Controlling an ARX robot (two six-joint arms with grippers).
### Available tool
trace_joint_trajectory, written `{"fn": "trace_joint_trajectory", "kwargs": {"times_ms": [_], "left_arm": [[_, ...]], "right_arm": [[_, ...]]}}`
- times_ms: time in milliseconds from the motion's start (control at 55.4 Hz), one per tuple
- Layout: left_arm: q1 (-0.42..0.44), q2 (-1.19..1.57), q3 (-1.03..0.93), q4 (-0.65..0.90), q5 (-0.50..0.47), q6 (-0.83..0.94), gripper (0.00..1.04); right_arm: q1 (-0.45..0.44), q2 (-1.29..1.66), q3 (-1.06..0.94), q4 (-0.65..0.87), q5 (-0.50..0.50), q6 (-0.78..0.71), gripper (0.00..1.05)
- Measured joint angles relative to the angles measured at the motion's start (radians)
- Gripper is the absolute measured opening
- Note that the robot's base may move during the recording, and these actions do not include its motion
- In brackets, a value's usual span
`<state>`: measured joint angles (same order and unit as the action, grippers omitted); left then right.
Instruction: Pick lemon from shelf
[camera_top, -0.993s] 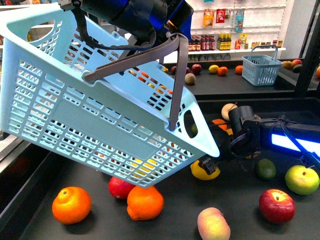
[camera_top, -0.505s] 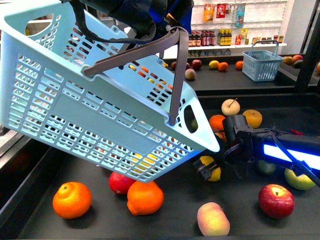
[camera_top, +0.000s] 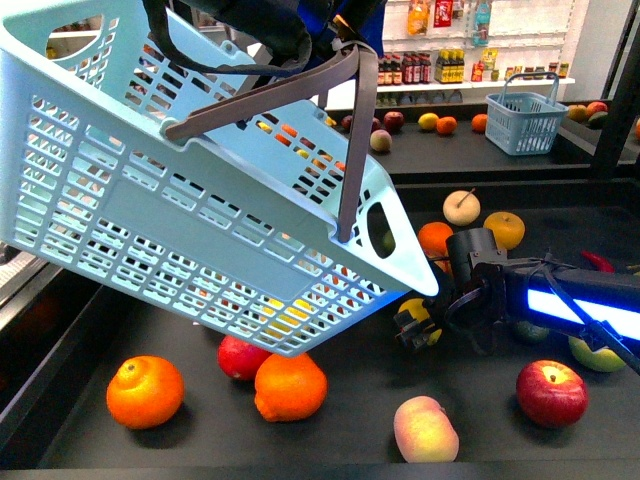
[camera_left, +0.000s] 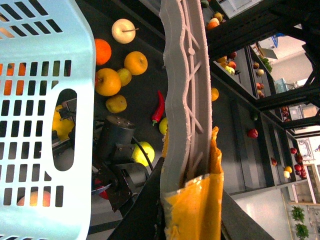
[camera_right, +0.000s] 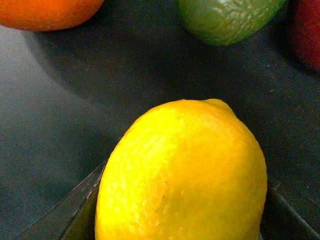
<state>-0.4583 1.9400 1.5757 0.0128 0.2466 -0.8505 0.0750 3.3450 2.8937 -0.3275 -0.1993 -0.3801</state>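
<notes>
Front view: a large pale blue basket (camera_top: 150, 210) hangs tilted over the black shelf surface (camera_top: 350, 430), carried by its grey handle (camera_top: 355, 140). Yellow and orange patches show through its slotted wall, but I cannot tell whether they are fruit inside it or fruit lying behind it. Just below the basket's low corner, the right hand (camera_top: 415, 327) pinches the lemon (camera_top: 421, 322). From the right wrist view the lemon (camera_right: 182, 175) fills the frame, with dark fingers (camera_right: 80, 210) pressed against both its sides. Whether it touches the surface cannot be told. Beyond it lie an orange fruit (camera_right: 45, 12) and a green bumpy-skinned fruit (camera_right: 225, 20).

From the left wrist view, the left hand (camera_left: 192, 210), padded in orange-yellow, is clamped on the grey handle.

Loose on the surface near the front are two oranges (camera_top: 145, 392) (camera_top: 290, 385), a peach (camera_top: 427, 430) and a red apple (camera_top: 550, 393). A small blue basket (camera_top: 525, 125) stands on the deck behind; its contents are too far away to make out.
</notes>
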Motion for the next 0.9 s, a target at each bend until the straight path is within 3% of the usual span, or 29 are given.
{"fn": "trace_joint_trajectory", "kwargs": {"times_ms": [253,325,433,560,903], "left_arm": [[0.000,0.000,0.000,0.000,0.000,0.000,0.12],[0.000,0.000,0.000,0.000,0.000,0.000,0.12],[0.000,0.000,0.000,0.000,-0.001,0.000,0.12],[0.000,0.000,0.000,0.000,0.000,0.000,0.12],[0.000,0.000,0.000,0.000,0.000,0.000,0.12]], "right_arm": [[-0.032,-0.041,-0.002,0.024,0.022,0.071,0.72],[-0.051,-0.140,-0.144,0.138,0.019,0.115,0.72],[-0.102,-0.487,-0.609,0.424,-0.010,0.212,0.72],[-0.131,-0.917,-1.003,0.580,-0.061,0.351,0.72],[0.013,-1.195,-1.287,0.601,-0.195,0.555,0.72]]}}
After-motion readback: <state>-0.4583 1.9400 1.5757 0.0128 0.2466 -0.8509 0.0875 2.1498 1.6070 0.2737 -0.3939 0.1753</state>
